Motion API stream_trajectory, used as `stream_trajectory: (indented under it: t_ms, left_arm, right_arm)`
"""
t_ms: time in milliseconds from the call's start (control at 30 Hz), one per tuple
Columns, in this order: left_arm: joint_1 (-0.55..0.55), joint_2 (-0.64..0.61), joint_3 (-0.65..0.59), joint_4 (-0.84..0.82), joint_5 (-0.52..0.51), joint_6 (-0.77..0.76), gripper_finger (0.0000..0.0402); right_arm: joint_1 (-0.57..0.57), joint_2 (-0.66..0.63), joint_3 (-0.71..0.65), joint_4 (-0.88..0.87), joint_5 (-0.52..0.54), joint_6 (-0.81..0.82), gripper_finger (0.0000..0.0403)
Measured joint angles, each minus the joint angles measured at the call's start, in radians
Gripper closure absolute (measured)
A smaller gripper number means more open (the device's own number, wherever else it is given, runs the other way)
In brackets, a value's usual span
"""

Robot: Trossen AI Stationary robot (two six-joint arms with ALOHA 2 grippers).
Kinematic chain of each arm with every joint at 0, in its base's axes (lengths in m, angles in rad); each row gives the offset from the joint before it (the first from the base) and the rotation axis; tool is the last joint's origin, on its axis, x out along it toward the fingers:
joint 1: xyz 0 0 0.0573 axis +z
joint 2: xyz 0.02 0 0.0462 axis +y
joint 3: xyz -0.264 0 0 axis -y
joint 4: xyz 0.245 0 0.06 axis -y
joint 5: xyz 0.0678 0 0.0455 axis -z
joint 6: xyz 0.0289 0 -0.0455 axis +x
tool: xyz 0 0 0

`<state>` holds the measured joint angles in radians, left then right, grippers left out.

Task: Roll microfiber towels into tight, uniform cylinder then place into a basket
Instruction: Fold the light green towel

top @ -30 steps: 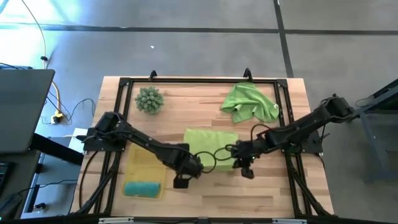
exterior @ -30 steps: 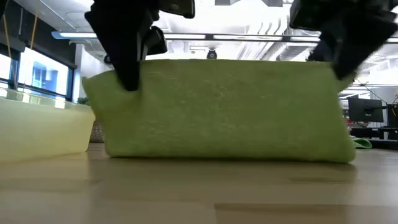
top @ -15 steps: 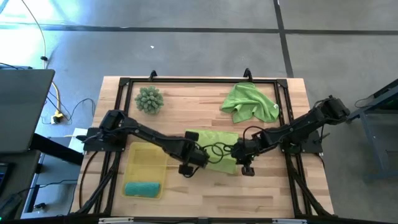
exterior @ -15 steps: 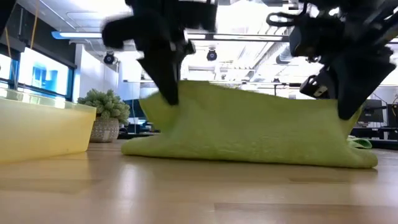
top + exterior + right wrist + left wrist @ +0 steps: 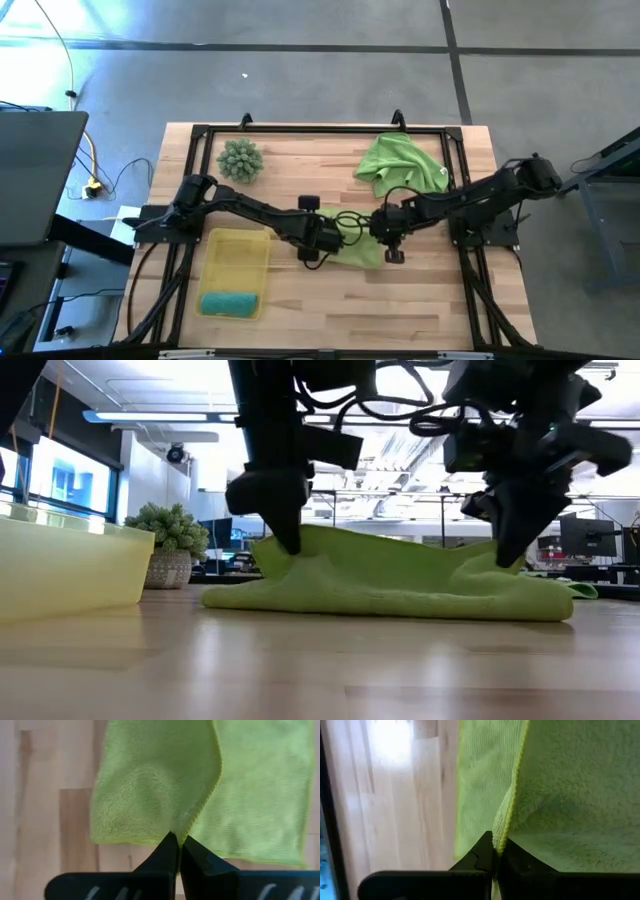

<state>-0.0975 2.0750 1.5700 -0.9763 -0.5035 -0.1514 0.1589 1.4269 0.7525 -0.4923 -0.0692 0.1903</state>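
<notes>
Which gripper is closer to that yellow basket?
Left. The left gripper pinches the lime towel just beside the yellow basket; the right gripper grips the towel's opposite end, farther away.

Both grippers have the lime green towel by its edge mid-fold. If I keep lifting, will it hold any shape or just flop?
Likely floppy: the lime green towel sags between the left gripper and right gripper. Probably light, though the table still carries part of it. The fleecy pile suggests it grips rather than slips.

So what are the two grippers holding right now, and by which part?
Both hold the lime towel by its hemmed edge: left gripper, right gripper.
</notes>
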Motion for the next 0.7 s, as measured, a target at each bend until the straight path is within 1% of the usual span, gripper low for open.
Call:
stream_trajectory:
  t_ms: [67, 200, 267, 333, 500, 700]
  left_arm:
    - [0.000, 0.000, 0.000, -0.009, 0.033, -0.026, 0.0401]
    - [-0.001, 0.000, 0.000, -0.036, 0.188, -0.099, 0.0401]
    - [-0.001, 0.000, 0.003, -0.057, 0.226, -0.128, 0.0401]
    - [-0.002, 0.000, 0.007, -0.071, 0.211, -0.122, 0.0401]
    - [0.017, 0.000, 0.008, -0.062, 0.098, -0.080, 0.0401]
    - [0.048, 0.006, 0.008, -0.054, 0.094, -0.081, 0.0401]
  right_arm:
    - [-0.023, 0.000, 0.000, -0.001, 0.000, -0.022, 0.0403]
    - [-0.055, 0.000, 0.000, -0.010, 0.000, -0.065, 0.0403]
    - [-0.070, 0.000, 0.000, -0.014, -0.001, -0.092, 0.0403]
    - [-0.084, 0.000, 0.000, -0.013, -0.001, -0.114, 0.0403]
    - [-0.117, 0.000, 0.000, -0.017, -0.001, -0.143, 0.0403]
    - [-0.137, 0.000, 0.000, -0.017, 0.036, -0.206, 0.0403]
